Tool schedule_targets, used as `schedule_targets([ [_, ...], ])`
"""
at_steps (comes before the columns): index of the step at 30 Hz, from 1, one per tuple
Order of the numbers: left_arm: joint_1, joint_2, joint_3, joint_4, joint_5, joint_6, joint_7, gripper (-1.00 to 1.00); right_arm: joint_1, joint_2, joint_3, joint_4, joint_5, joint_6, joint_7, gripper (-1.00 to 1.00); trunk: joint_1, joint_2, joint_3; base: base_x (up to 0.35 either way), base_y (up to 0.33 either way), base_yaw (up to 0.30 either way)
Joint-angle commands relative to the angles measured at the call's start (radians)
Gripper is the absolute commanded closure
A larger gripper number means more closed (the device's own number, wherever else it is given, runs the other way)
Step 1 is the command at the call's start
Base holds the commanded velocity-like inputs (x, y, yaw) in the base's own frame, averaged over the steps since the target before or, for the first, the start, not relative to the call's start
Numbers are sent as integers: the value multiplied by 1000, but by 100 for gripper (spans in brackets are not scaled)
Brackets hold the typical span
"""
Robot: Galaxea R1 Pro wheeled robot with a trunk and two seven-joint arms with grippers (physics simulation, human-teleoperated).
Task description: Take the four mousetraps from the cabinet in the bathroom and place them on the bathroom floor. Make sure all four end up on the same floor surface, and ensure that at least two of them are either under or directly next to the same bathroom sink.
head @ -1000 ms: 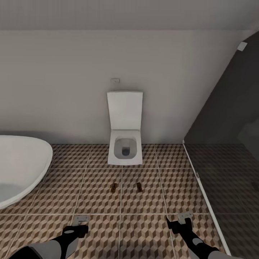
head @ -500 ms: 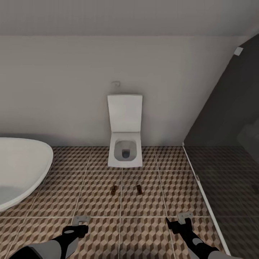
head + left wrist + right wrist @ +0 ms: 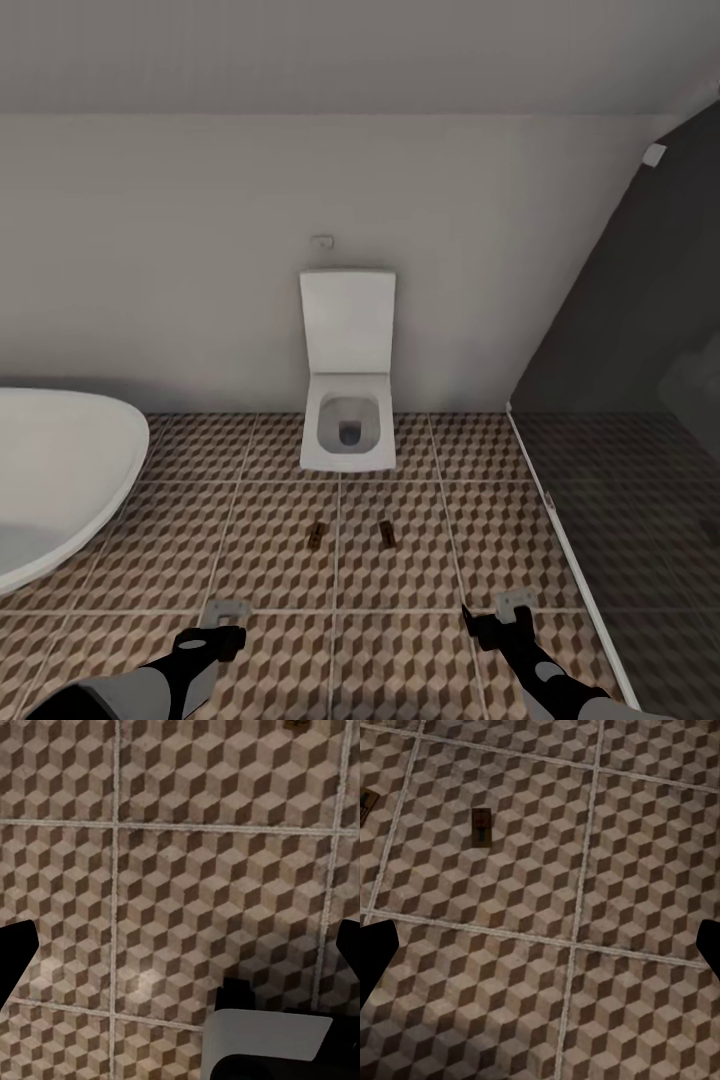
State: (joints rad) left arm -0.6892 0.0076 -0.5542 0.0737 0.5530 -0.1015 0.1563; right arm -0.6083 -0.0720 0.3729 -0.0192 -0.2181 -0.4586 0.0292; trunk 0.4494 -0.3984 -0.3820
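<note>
Two small flat brown wooden mousetraps are lying on the bathroom floor (image 3: 150,640), whose large square tiles are printed with a brown, beige and cream cube pattern. The left mousetrap (image 3: 316,535) and the right mousetrap (image 3: 386,534) are being seen side by side but apart, one on each side of a pale grout line, a little nearer than the square white toilet (image 3: 348,432) standing against the far white wall (image 3: 160,260) with its lid raised. A big oval white bathtub (image 3: 55,480) is being shown at the left, and a dark glass shower screen (image 3: 620,330) is closing off darker grey-tinted tiles at the right. The left gripper (image 3: 222,626) and the right gripper (image 3: 500,618) are being held low over the near tiles, well apart from both traps. In each wrist view the two dark fingertips are being seen at opposite edges with only patterned tile between them, so both sets of jaws are spread wide and nothing is being gripped. In the right wrist view one mousetrap (image 3: 481,826) is being shown whole, with another at the edge.
</note>
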Motion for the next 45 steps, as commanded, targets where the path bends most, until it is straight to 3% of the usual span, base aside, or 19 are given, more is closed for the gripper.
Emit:
schedule_targets([
  [1,-1,-1,-6,3,4,-5,0,-100,-1,0,8,1,-10,-3,3,-100,1,-2,0,0,0,0],
  [45,-1,-1,-6,3,4,-4,0,-100,-1,3,8,1,-10,-3,3,-100,1,-2,65,0,0,0],
])
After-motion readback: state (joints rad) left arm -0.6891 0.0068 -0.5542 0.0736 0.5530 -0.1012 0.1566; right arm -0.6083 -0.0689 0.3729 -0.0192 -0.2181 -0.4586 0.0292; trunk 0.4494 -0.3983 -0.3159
